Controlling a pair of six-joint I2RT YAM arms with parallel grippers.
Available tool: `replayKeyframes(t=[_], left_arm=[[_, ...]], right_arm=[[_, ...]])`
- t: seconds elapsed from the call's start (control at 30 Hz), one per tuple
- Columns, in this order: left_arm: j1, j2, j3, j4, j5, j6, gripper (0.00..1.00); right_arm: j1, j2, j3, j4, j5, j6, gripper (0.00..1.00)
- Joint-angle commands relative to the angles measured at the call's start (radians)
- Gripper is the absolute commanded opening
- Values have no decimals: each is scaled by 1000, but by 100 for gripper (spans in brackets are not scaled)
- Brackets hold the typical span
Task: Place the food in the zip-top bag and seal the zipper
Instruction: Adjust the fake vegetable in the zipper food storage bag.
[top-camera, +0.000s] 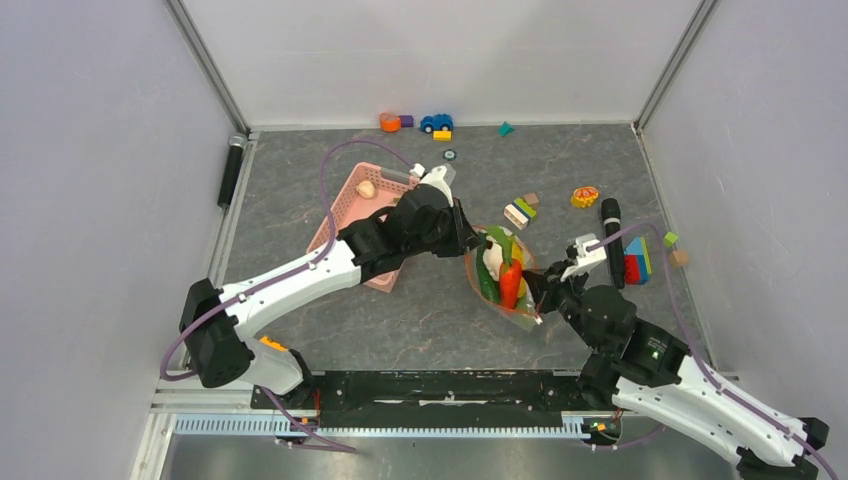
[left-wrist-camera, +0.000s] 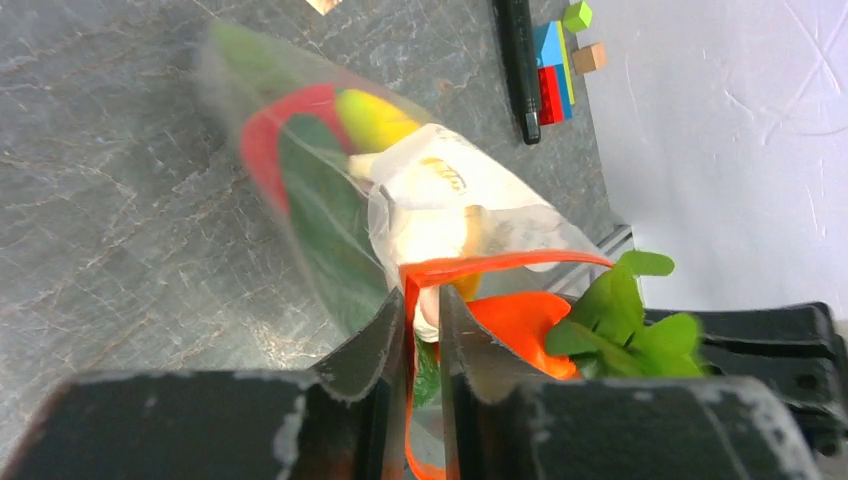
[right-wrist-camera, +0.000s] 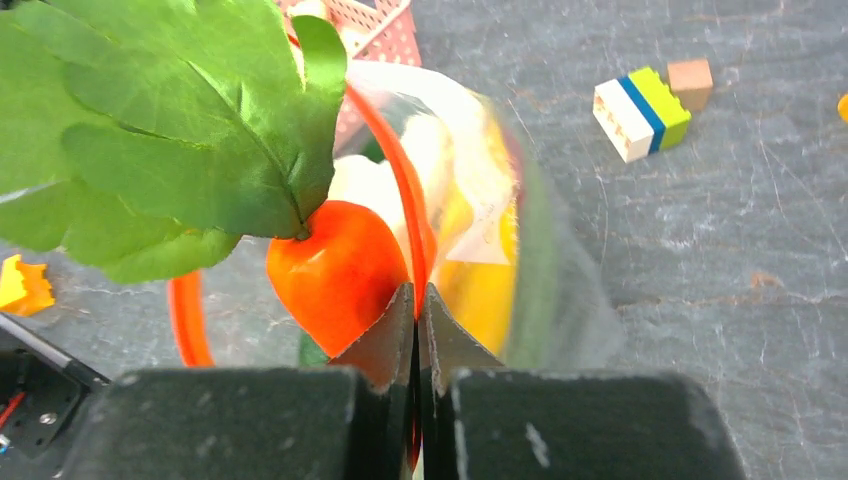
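The zip-top bag sits mid-table, stuffed with food, the carrot poking through its mouth. My left gripper and right gripper each pinch the orange zipper rim. Loading looks nearly done; next I judge the carrot must sink before sealing.

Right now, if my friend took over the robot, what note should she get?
Left gripper: shut on the zipper strip at the zip-top bag mouth.
Right gripper: shut on the opposite side of the same strip.
Bag is held open between them; carrot, cucumber, banana and a white piece are inside, carrot leaves sticking out.
One pale piece sits in the pink basket.
Left: load it if it is food, tuck the leaves in, seal the zipper.
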Motion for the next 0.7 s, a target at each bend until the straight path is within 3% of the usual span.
replayKeyframes(t=[0.0,0.17,0.43,0.67], left_arm=[[4,-11,91,-46,-52,89,25],[5,-5,89,-64,-45,109,34],[5,-68,60,-101,-51,168,68],[0,-227,-27,-81,-28,207,78]], right_arm=[[3,63,134,-33,-39,-13,0],[3,119,134,-64,-11,68,0],[3,143,139,-92,67,140,0],[3,223,171,-92,63,145,0]])
